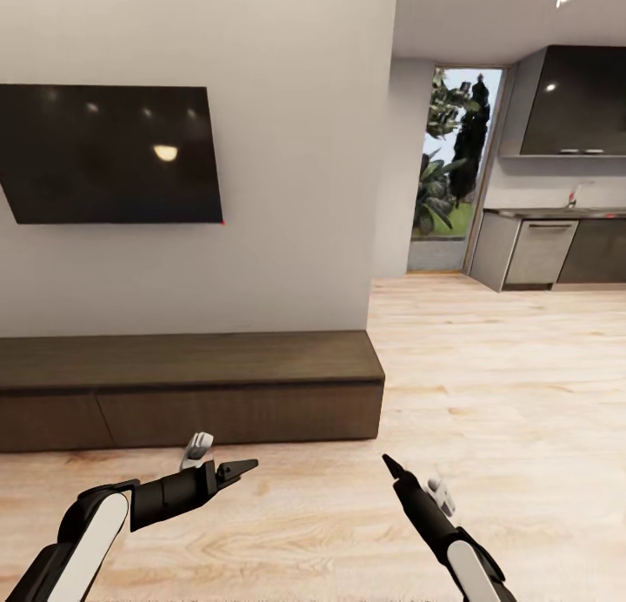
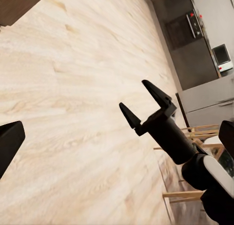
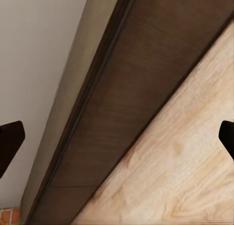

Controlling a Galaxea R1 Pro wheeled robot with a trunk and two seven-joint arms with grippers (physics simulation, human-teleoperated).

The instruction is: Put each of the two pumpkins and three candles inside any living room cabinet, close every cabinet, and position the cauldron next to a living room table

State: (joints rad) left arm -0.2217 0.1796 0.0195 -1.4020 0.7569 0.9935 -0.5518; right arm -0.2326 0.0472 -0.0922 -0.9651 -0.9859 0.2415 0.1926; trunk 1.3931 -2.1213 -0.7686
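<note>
Against the wall, cabinet sits with drawer fronts flush, TV above. Left gripper and right gripper both spread, empty, over bare wood floor.

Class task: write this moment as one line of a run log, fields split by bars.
scene: cabinet below wall TV, fronts closed | left pincer: open, empty | right pincer: open, empty | both above wood floor

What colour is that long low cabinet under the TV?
Dark brown wood cabinet, clearest in the head view.
</note>
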